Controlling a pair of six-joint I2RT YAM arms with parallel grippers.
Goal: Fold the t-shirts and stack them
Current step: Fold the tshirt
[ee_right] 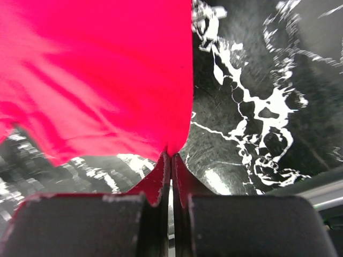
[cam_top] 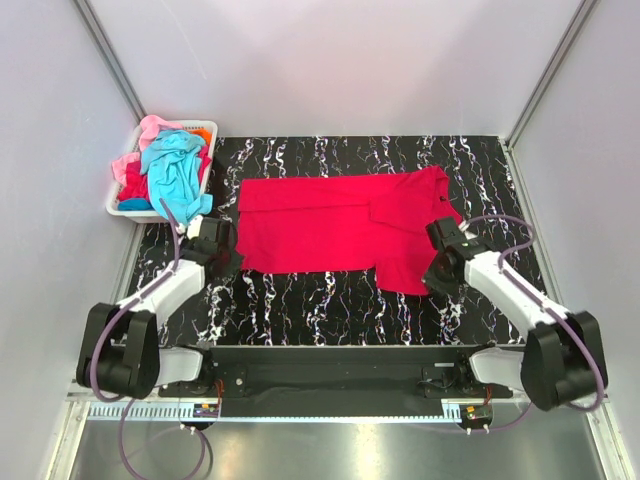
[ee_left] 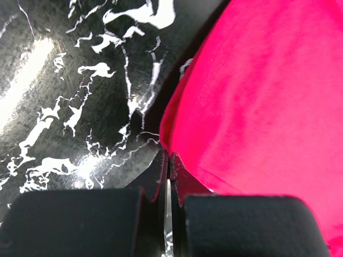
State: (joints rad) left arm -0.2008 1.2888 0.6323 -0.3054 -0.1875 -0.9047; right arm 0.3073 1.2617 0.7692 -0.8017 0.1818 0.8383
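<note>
The crimson-red t-shirt (cam_top: 335, 225) lies spread on the black marbled table, partly folded, with a flap hanging toward the front right. My left gripper (cam_top: 228, 262) is shut on the shirt's near left corner (ee_left: 167, 150). My right gripper (cam_top: 428, 278) is shut on the shirt's near right corner (ee_right: 172, 151), which is lifted a little off the table. The red cloth fills the right of the left wrist view (ee_left: 257, 91) and the left of the right wrist view (ee_right: 96, 75). Turquoise (cam_top: 175, 165), pink (cam_top: 150, 130) and orange (cam_top: 200, 132) t-shirts are piled in the basket.
A white plastic basket (cam_top: 120, 208) stands at the table's back left corner, close to my left arm. The table (cam_top: 310, 300) shows bare marbled surface in front of the shirt. Grey walls and metal posts enclose the back and sides.
</note>
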